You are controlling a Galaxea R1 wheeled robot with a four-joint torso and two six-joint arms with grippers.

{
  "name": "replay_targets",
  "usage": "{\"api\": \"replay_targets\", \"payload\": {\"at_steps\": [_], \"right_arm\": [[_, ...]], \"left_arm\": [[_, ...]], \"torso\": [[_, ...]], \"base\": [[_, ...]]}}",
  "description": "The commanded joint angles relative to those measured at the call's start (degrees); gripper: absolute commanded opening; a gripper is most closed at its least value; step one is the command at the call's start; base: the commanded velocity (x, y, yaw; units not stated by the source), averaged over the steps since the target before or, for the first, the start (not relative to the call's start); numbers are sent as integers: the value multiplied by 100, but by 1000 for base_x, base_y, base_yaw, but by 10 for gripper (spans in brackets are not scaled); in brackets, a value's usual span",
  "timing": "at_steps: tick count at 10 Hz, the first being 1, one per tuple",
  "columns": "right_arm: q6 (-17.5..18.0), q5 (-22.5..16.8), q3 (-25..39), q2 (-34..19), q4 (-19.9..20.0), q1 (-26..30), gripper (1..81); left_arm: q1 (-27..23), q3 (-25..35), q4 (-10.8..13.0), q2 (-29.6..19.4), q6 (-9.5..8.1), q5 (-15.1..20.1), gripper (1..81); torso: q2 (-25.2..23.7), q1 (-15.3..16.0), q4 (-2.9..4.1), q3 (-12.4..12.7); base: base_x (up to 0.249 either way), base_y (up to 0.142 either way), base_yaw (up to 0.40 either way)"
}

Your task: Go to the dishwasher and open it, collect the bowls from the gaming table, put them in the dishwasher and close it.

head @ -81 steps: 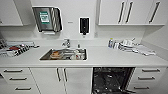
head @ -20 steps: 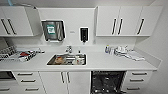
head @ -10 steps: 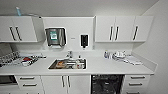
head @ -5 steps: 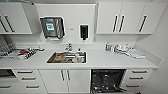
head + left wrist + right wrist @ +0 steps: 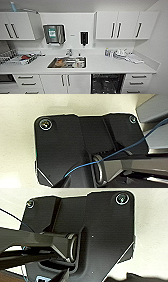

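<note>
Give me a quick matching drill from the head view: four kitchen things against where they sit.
Things:
1. dishwasher
2. sink
3. soap dispenser
4. dish rack

Places:
A. on the wall above the counter
B. set into the counter
C. under the counter, right of the sink
D. on the counter's left end

Pairs: 1-C, 2-B, 3-A, 4-D

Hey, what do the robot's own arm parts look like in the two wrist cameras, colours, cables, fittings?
Both wrist views show a wide, glossy black plate with rounded corners and round silvery fittings near them. A jointed dark bar with a metallic ring crosses the right wrist's plate. A thin blue cable runs across the left wrist view. The fingers themselves are not clear.
</note>
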Motion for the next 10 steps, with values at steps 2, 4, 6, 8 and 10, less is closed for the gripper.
{"api": "replay_targets", "payload": {"at_steps": [2,4,6,8,10], "right_arm": [[2,-292,-37,-16,-22,262,811],[54,-301,-107,-7,-4,209,811],[11,-380,-90,37,22,192,811],[37,-372,-160,168,22,104,811],[-7,-301,-512,344,251,42,811]], "left_arm": [[-223,-130,-638,8,18,654,811],[-223,-560,-638,209,26,662,811],[-232,-852,-585,369,97,654,811],[-284,-852,-647,334,97,654,811],[-293,-852,-612,316,105,654,811]], "torso": [[0,-4,0,70],[0,-9,0,123],[0,-11,0,118],[0,-11,0,118],[0,-11,0,120]], "base": [[0,0,0],[0,0,0],[0,0,0],[0,0,0],[0,0,0]]}}
